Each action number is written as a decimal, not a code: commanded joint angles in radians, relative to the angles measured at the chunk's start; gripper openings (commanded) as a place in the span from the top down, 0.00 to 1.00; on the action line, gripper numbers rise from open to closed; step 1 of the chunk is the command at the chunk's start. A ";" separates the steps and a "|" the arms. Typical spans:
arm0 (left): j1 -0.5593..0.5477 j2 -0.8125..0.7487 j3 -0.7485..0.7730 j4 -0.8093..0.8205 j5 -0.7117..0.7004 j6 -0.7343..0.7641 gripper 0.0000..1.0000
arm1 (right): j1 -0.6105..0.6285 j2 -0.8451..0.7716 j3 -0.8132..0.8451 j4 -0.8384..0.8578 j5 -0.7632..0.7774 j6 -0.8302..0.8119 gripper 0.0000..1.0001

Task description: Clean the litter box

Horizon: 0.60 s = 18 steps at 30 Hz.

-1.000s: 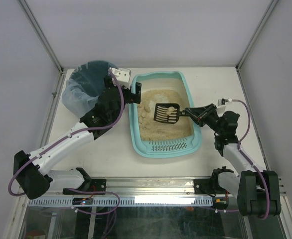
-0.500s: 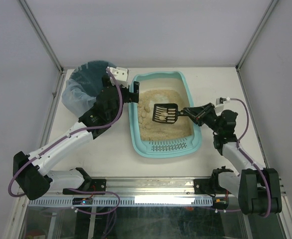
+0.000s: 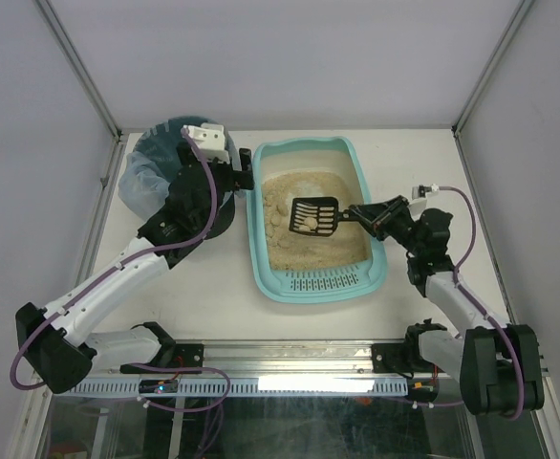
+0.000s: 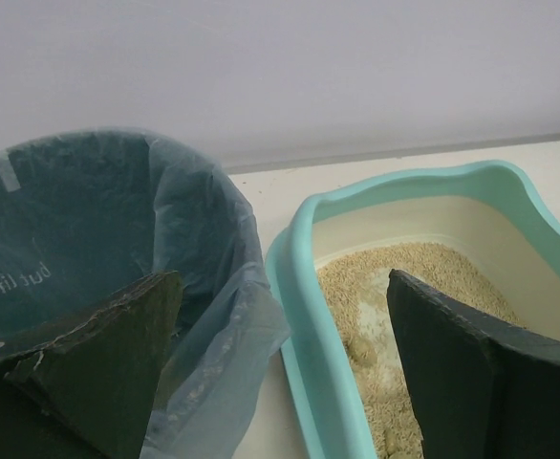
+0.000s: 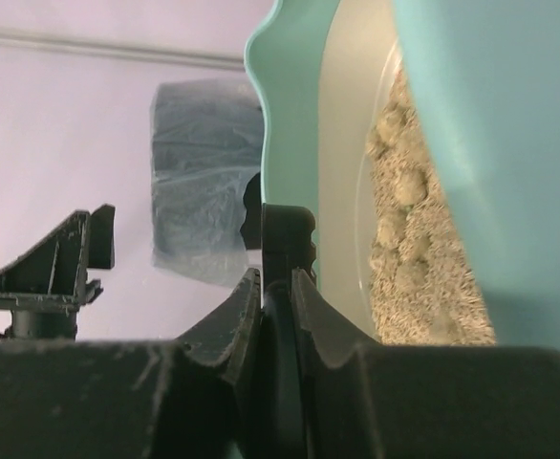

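The right fingers (image 3: pixel 366 214) are clenched on the handle of a black scoop (image 3: pixel 315 217). It is held over the litter (image 3: pixel 309 253) in the litter box (image 3: pixel 261 251), with a pale clump (image 3: pixel 306 223) on its slotted blade. The left fingers (image 3: pixel 246 174) are spread wide and grasp nothing — one sits above the bag-lined bin (image 3: pixel 151 167), the other above the box's left rim. The teal box lies mid-tabletop (image 3: pixel 213 282), grate end nearest the arms — the bin just beside its far-left corner.
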 commanded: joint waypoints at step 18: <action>0.113 -0.142 0.012 0.044 -0.109 -0.092 0.06 | 0.090 -0.011 0.273 -0.176 0.141 0.013 1.00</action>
